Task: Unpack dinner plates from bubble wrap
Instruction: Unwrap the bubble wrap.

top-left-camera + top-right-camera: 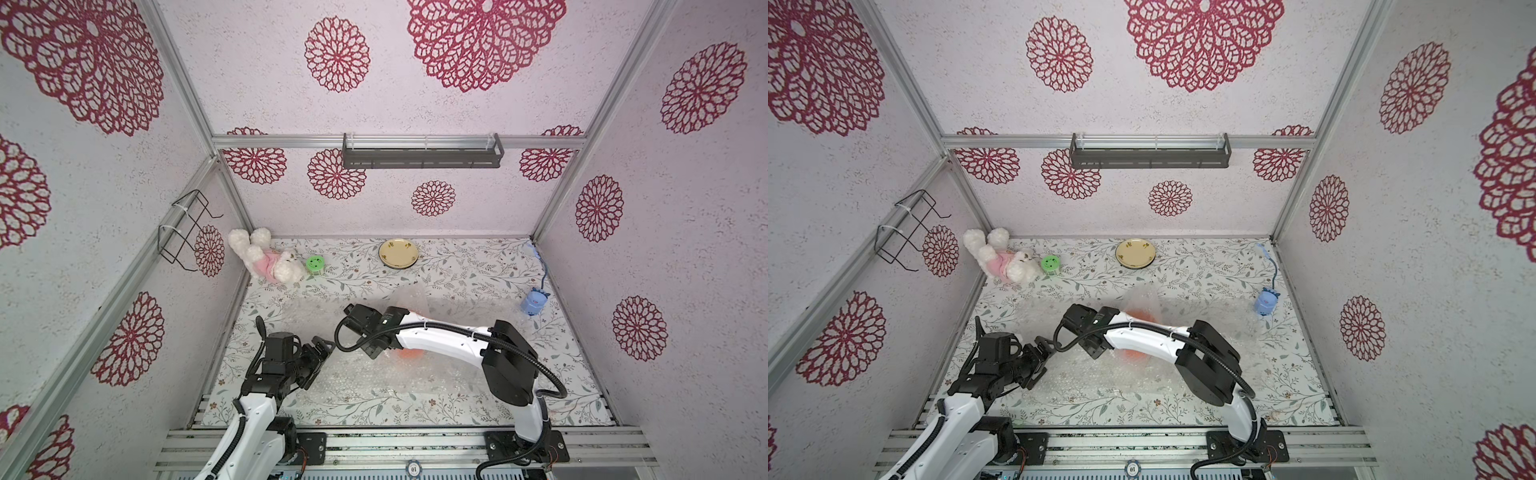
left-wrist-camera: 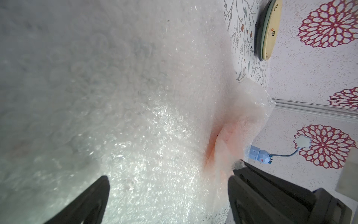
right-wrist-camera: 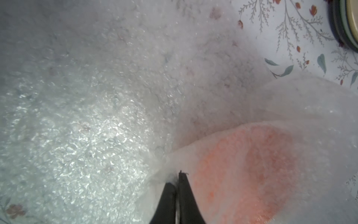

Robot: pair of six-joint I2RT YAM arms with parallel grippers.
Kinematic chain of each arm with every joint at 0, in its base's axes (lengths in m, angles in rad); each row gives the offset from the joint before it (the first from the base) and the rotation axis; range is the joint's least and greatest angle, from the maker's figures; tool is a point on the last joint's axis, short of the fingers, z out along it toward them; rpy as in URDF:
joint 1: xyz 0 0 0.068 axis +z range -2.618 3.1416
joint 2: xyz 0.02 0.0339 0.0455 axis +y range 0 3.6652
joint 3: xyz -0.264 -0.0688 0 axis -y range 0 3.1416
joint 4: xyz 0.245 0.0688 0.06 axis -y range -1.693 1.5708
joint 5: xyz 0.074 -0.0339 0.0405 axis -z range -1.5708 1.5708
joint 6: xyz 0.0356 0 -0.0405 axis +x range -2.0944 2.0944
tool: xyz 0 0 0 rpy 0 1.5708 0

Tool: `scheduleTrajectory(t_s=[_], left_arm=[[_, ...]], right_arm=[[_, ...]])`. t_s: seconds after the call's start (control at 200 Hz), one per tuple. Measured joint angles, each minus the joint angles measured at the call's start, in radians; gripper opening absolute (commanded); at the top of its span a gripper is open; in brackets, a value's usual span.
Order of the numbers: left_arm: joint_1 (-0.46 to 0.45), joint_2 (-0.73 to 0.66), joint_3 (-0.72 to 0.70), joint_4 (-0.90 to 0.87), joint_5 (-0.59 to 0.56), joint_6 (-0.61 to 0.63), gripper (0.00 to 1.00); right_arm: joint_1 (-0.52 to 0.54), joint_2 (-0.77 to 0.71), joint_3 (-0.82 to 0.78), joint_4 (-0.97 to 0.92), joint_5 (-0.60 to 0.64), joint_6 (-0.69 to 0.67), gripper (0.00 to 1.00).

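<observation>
Bubble wrap (image 1: 374, 374) (image 2: 145, 116) lies spread over the middle of the table. An orange dinner plate (image 1: 410, 353) (image 3: 248, 170) shows through it, mostly hidden under my right arm. My right gripper (image 3: 177, 177) is shut on a raised fold of the bubble wrap next to the orange plate. My left gripper (image 1: 322, 347) (image 2: 168, 180) is open at the wrap's left edge, with wrap between its fingers but not pinched. A cream flowered plate (image 1: 398, 254) (image 1: 1136, 254) sits unwrapped at the back, on top of darker plates.
A plush toy (image 1: 266, 259) and a green smiley disc (image 1: 315, 263) lie at the back left. A blue gadget (image 1: 533, 302) with a cord stands near the right wall. A wire rack (image 1: 185, 232) hangs on the left wall, a grey shelf (image 1: 422, 151) on the back wall.
</observation>
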Motion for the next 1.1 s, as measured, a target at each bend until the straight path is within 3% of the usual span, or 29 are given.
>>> scheduleTrajectory(t_s=[0.1, 0.37, 0.525, 0.721, 1.096], left_arm=[[-0.002, 0.009, -0.002, 0.011, 0.003, 0.000, 0.97], [-0.040, 0.024, -0.002, 0.041, 0.017, 0.002, 0.99], [-0.128, 0.068, -0.002, 0.104, 0.021, 0.001, 0.92], [-0.253, 0.224, 0.011, 0.248, 0.031, -0.019, 0.79], [-0.454, 0.429, 0.170, 0.447, 0.000, -0.037, 0.86]], right_arm=[[-0.021, -0.002, -0.006, 0.010, -0.011, 0.005, 0.00], [-0.023, -0.003, -0.012, 0.029, -0.056, 0.016, 0.00], [-0.037, -0.042, -0.043, 0.051, -0.131, 0.018, 0.00], [-0.106, -0.135, -0.113, 0.090, -0.228, 0.049, 0.00], [-0.223, -0.192, -0.221, 0.163, -0.348, 0.114, 0.00]])
